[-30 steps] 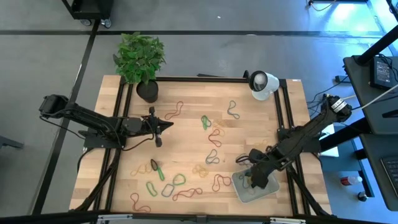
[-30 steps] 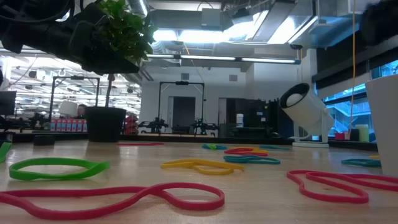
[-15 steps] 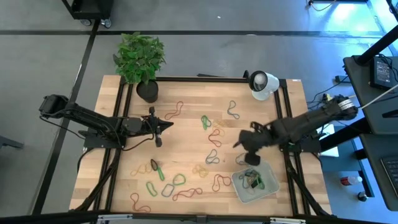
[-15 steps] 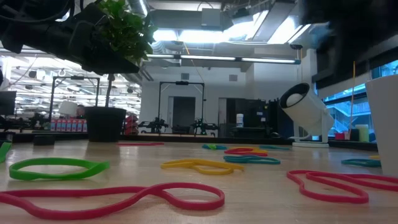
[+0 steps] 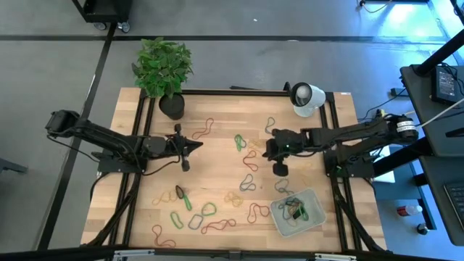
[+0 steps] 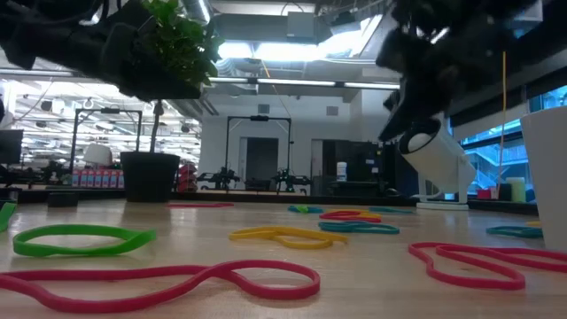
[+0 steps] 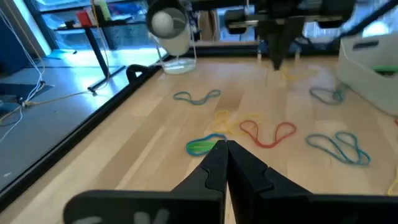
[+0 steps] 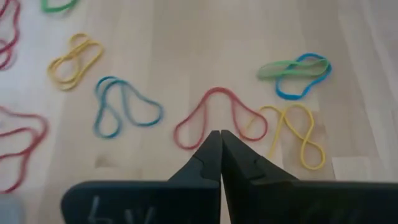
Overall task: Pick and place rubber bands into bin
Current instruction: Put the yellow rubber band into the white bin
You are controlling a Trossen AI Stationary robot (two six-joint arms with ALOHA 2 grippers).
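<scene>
Bin (image 5: 312, 221): on the wooden table (image 5: 217, 163), at the corner nearest the right arm's base side; a small tangle of rubber bands, green and dark among them, lies inside it (image 5: 293, 209).
Loose rubber bands (image 5: 250, 161): scattered over the table away from the bin, toward the plant pot (image 5: 172, 106) and along the table edge that the bin sits on; red, yellow, blue, green and tan loops, flat on the wood.
Right gripper (image 5: 267, 148): held over the table's middle, well apart from the bin, on the side of it toward the white round device (image 5: 307, 98). Fingers pressed tip to tip, nothing between them (image 8: 220, 144).
Below the right gripper: in the right wrist view a red loop (image 8: 219, 116) lies straight ahead of the fingertips, with a yellow band (image 8: 297, 134) touching it, a blue one (image 8: 123, 106) on its other side, and a green-and-blue pair (image 8: 297, 70) farther on.
Left gripper (image 5: 194, 143): waits over the table on the far side from the bin, near the plant pot. Fingers closed together and empty (image 7: 222, 155).
Ahead of the left gripper: a green-and-blue band (image 7: 204, 144) just past its tip, then a red loop (image 7: 267, 132) and a blue one (image 7: 339, 148).
</scene>
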